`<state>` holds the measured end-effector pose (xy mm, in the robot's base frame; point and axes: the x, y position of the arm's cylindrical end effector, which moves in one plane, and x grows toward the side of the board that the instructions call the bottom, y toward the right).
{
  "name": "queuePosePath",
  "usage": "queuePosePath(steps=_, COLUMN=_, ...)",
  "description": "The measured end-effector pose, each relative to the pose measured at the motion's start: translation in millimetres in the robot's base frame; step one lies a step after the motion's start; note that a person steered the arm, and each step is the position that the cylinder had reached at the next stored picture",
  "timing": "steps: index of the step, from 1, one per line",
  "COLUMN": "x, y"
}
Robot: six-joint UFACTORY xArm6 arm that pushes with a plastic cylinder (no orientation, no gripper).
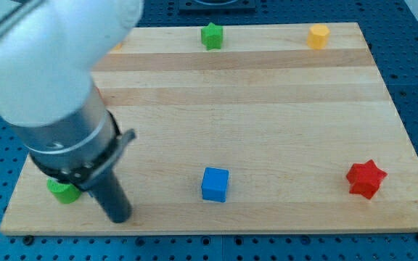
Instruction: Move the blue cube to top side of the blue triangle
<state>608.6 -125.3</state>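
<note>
Blue cube (215, 184) is seen at the lower centre of the frame, resting flat on the wooden board (267, 109), apart from every other block. The blue triangle is not visible; it may be hidden behind the rod at the lower left, but this cannot be told.

No pincer is fitted: the arm ends in a dark rod, so nothing is spread, pressed or pinched. My tip (119, 216) is placed at the lower left of the frame, well apart from the blue cube, on its left. A green block (64, 191) lies just beside the rod, partly covered by it; its rounded shape is that of a cylinder.

Handling, as judged: the cube is taken to be light, rigid and likely to slide easily on the smooth wood. It cannot be gripped; a flat face should be pushed near its middle, since an off-centre push is expected to turn it.

Other blocks: green star (211, 35) at upper centre, yellow block (318, 35) at upper right, red star (366, 178) at lower right.

No containers are present
</note>
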Motion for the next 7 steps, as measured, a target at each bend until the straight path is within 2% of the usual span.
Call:
queuePosePath(steps=4, x=5, y=138)
queuePosePath(steps=7, x=-16, y=154)
